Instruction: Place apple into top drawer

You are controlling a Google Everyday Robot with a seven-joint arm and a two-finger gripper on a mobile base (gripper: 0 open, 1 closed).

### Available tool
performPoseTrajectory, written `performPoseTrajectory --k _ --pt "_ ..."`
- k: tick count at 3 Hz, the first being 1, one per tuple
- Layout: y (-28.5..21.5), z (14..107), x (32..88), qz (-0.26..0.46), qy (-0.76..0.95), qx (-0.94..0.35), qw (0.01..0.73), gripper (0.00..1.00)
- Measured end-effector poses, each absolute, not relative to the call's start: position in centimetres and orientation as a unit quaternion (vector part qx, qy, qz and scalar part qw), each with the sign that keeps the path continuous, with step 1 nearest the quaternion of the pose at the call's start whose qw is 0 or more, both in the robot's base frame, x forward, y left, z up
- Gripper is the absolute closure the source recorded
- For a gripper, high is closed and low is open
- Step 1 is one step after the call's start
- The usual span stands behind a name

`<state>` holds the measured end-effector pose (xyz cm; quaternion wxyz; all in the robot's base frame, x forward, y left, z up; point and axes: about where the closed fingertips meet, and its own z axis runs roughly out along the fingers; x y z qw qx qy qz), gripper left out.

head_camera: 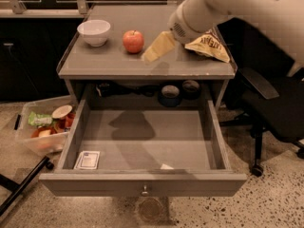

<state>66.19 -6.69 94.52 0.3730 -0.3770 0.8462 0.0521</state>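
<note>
Now, small round red-orange apple [133, 41]: set on grey tabletop [109, 61]
yellowish gripper [159, 46]: just right of it, seemingly apart; grip cannot be told
wide grey top drawer [142, 186]: pulled open

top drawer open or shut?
Open: wide grey top drawer pulled out, floor showing. Tan gripper beside round red apple on grey tabletop.

Red-orange apple [133, 41] sits upright on the tabletop [114, 63]; top drawer [142, 184] pulled open; gripper [154, 51] just beside apple, seemingly apart.
</note>
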Motion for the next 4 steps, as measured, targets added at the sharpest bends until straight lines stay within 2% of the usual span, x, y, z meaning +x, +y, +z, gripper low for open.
performPoseTrajectory --k 2,4 --pt "-1.9 91.9 76.2 0.082 0.826 -0.317 0.458 0.0" --pt "2.4 88.7 82.4 0.12 0.819 -0.298 0.476 0.0"
